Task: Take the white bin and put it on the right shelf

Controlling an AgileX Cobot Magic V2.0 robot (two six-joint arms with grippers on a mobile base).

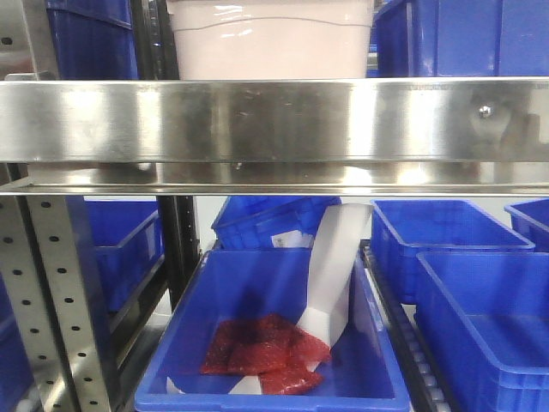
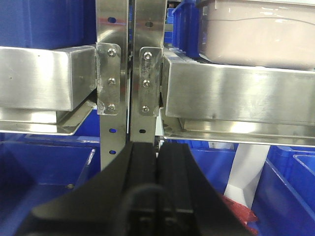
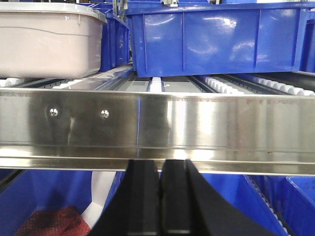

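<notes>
The white bin (image 1: pixel 270 39), a pinkish-white tub, sits on the right shelf behind its shiny steel front rail (image 1: pixel 274 120). It also shows in the left wrist view (image 2: pixel 261 32) at upper right and in the right wrist view (image 3: pixel 49 42) at upper left. My left gripper (image 2: pixel 157 147) is shut and empty, below the rail, in front of the perforated upright posts (image 2: pixel 130 64). My right gripper (image 3: pixel 160 164) is shut and empty, just under the rail (image 3: pixel 157 123). Neither touches the bin.
Blue crates (image 3: pixel 216 37) stand on the rollers beside the bin. Below the rail a blue crate (image 1: pixel 266 343) holds red mesh bags (image 1: pixel 262 352) and a white card. More blue crates (image 1: pixel 480 292) sit at lower right. A perforated post (image 1: pixel 51 300) stands at left.
</notes>
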